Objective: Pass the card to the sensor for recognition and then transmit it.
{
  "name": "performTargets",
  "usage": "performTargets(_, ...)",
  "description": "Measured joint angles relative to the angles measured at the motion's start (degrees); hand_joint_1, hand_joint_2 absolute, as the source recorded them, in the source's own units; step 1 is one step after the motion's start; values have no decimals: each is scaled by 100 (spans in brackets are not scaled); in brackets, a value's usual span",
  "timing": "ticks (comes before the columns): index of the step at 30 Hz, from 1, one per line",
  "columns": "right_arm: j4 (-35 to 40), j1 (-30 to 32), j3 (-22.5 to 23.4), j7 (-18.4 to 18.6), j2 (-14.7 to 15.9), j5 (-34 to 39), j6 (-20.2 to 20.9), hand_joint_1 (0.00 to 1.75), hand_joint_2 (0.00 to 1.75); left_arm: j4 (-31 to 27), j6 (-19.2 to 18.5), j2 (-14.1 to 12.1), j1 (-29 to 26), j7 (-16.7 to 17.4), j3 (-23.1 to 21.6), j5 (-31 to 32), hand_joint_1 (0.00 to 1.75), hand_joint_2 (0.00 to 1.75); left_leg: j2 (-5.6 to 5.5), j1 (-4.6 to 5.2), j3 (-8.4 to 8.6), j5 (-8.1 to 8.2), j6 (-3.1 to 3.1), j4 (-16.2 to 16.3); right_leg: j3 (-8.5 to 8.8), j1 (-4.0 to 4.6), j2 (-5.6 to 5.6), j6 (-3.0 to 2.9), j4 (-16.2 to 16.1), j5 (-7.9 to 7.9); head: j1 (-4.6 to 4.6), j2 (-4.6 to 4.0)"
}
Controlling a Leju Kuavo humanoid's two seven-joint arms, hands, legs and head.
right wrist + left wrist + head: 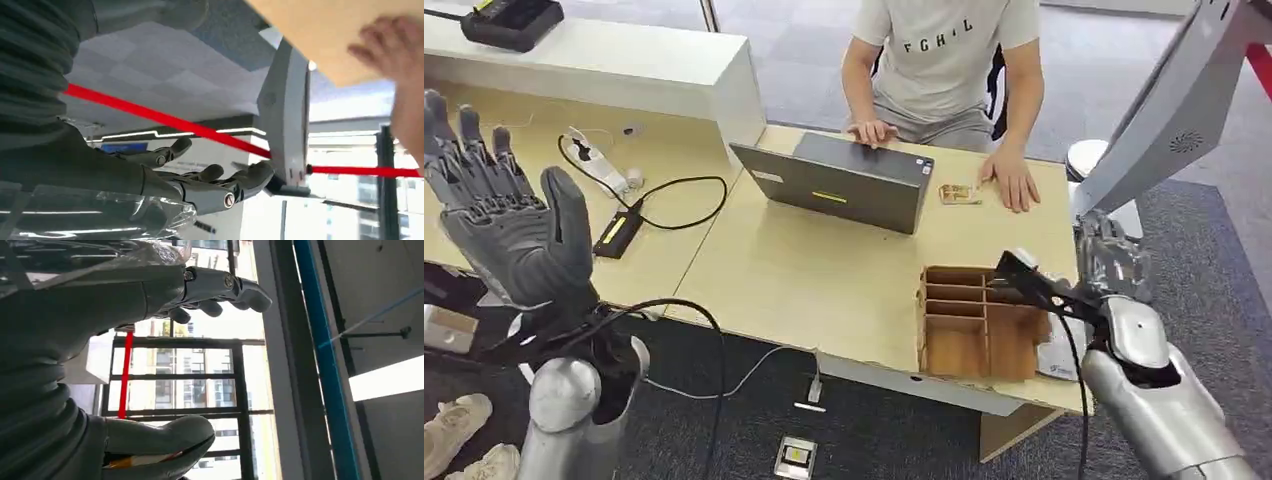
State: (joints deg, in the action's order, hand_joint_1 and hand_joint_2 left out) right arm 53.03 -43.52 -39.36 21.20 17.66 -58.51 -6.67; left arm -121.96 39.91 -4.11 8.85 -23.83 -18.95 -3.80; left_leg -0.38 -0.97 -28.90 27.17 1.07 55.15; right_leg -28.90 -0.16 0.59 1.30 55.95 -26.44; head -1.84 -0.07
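At the far left of the head view the left hand [509, 215] is raised upright above the lower wooden surface [664, 255], palm toward the camera, fingers spread and holding nothing; the left wrist view shows the same hand [150, 360] with thumb and fingers well apart against windows. Just beside it on that surface lie a white power strip [599, 165] and a small black device [620, 230] with a yellow stripe, joined by a black cable [679, 195]. Further right, an open grey laptop [839, 180] stands on the main surface [804, 270], with a person [944, 70] in a light T-shirt seated behind it, one hand at the laptop, the other flat beside a small card [959, 194]. Nearer the front edge sits a wooden divided box [974, 325]. At the far right the right hand [1114, 255] is lifted beside a tilted grey panel [1164, 110], possibly the sensor; in the right wrist view its fingers [210, 180] are loosely curled and apart, gripping nothing, near that panel [285, 120].
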Motion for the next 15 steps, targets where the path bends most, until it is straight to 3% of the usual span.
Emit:
performTargets(7, -156, 16, 533, -160, -24, 291, 230, 9, 175, 55, 0, -127, 155, -72, 13, -129, 0, 175, 4, 2, -2, 1, 0, 0, -2, 0, 3, 1, 0, 0, -2, 0)
performTargets(15, 54, 75, 718, -195, -103, 642, 481, 7, 175, 96, 0, -173, 212, -83, 26, -136, 0, 175, 5, 1, -6, 1, 0, -1, -6, 0, 3, 2, 1, -1, 0, 0)
